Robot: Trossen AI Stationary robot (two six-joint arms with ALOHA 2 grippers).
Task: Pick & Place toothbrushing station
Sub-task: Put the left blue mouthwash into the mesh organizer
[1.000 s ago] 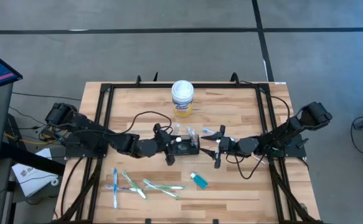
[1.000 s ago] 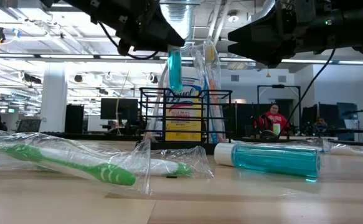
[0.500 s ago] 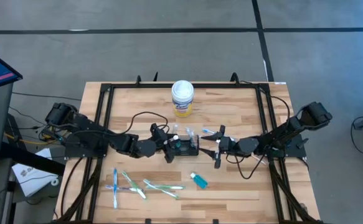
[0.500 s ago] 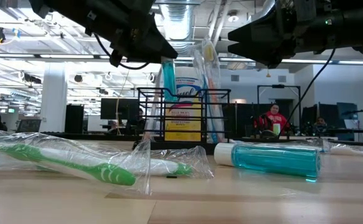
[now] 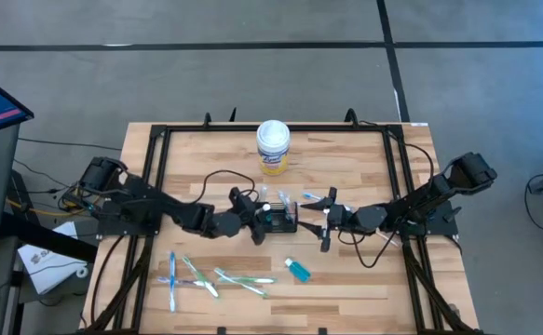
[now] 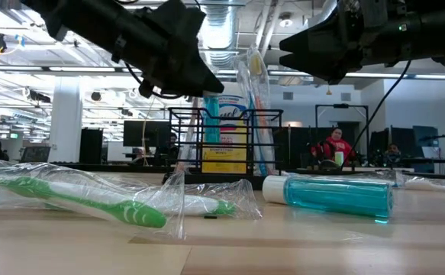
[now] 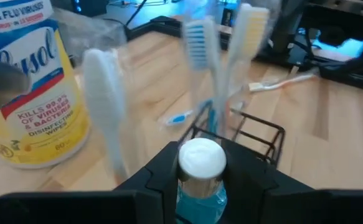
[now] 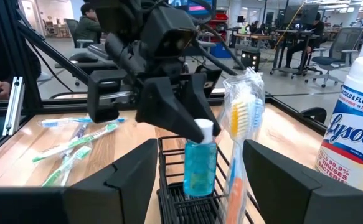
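Left hand grips a blue bottle upright in the black wire caddy; right hand waits beside it, fingers spread, empty.

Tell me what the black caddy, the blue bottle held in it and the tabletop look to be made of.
Caddy: thin black wire, likely coated metal; open grid of rods, matte.
Blue bottle, held by the left gripper: clear plastic, probably; blue liquid shows through, white cap.
Tabletop: pale wood planks, visible strips and grain, smooth finish.
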